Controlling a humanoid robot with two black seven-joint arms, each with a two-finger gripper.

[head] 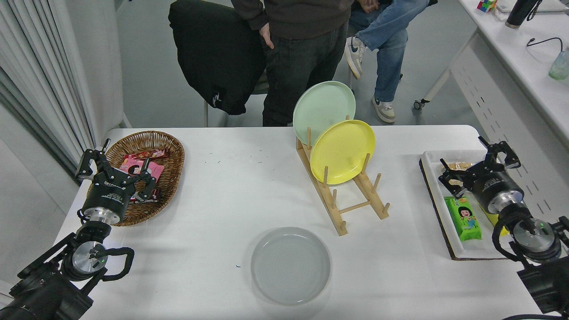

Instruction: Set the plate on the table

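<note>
**Plate flat on the tabletop, both end effectors empty**

Plate (290, 265), light grey, lies flat on the white tabletop (231, 200) near its front edge, nothing touching it. Just beyond and to the right stands a wooden rack (351, 200) holding a yellow plate (342, 151) and, behind it, a mint-green plate (323, 106), both on edge. The left end effector (116, 171) hovers over a wicker basket (151, 146) of snack packets, fingers spread, holding nothing. The right end effector (478, 164) hangs over a white tray (433, 195) of snacks, fingers apart and empty. Two people (298, 44) are at the far side.
</note>
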